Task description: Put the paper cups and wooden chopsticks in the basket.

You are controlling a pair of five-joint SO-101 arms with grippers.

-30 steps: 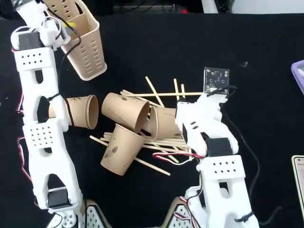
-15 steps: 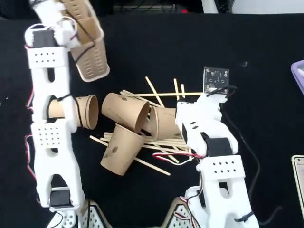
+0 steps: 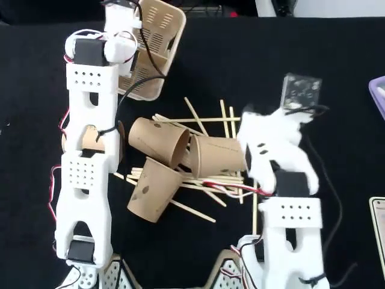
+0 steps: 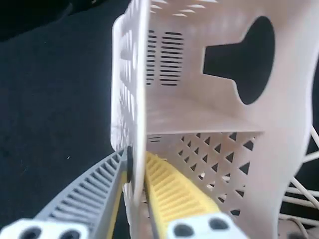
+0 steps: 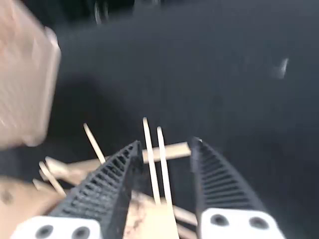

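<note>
The paper cups (image 3: 157,140) lie on their sides in a loose heap in the middle of the high view. They are brown with small dark marks. One has its open mouth turned to the right, one (image 3: 153,189) slants toward the lower left, one (image 3: 218,156) lies next to the right arm, and another (image 3: 90,138) is partly hidden behind the left arm. The pale wooden chopsticks (image 3: 198,120) are scattered under and around the cups, crossing each other at many angles on the black table (image 3: 240,54).

The basket (image 3: 153,42) is cream plastic with slotted walls and sits tilted at the upper left of the high view. In the left wrist view its wall shows slots, triangular holes and a large cut-out handle hole. The left gripper (image 4: 133,167) pinches one basket wall, with a grey finger outside and a yellow-lined finger inside.

The right gripper (image 5: 164,144) is partly open, and its dark ribbed fingers (image 5: 107,184) hang over two chopsticks lying side by side.
</note>
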